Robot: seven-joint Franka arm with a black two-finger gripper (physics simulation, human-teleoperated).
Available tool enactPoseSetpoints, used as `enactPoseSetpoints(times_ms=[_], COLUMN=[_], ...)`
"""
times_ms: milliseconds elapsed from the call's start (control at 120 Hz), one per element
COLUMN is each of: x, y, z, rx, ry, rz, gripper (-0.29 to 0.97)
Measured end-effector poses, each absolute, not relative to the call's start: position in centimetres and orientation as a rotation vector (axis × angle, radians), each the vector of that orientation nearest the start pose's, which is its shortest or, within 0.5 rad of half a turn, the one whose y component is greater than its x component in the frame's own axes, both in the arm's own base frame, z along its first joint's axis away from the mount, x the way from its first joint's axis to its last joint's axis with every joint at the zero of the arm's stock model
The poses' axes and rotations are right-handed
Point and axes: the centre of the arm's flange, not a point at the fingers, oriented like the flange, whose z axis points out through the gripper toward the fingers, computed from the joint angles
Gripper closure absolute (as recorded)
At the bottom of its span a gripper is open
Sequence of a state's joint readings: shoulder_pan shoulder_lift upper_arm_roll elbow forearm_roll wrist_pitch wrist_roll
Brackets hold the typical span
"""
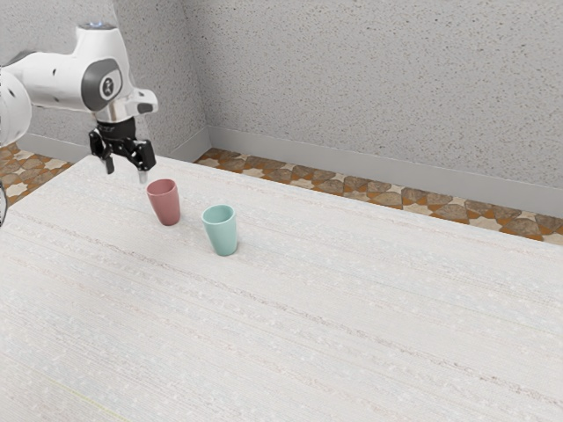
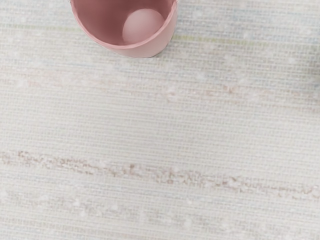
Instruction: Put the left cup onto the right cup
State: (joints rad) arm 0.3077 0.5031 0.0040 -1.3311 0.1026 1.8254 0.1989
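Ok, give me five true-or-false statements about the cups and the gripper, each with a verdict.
1. The pink cup stands upright on the table. True.
2. The gripper is shut on the pink cup. False: it is open and holds nothing, above the table on the exterior view's left of that cup.
3. The teal cup sits stacked on the pink cup. False: the two stand apart, side by side on the table.
4. The teal cup is on the exterior view's right of the pink cup. True.
5. The pink cup has something inside. False: the wrist view shows it empty down to its base.
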Motion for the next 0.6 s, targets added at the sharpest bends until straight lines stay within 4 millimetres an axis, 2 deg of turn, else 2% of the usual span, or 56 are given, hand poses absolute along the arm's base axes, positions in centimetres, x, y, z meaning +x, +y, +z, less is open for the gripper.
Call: enactPoseSetpoints(times_ms=[292,508,600], x=[69.9,70.2,70.4], y=[24.4,25.7,26.4], z=[41.3,41.0,40.1], rx=[-3.08,-3.076,-3.078], ry=[-0.106,-0.107,-0.111], rz=[0.009,-0.007,-0.004], gripper=[0.0,0.0,0.0])
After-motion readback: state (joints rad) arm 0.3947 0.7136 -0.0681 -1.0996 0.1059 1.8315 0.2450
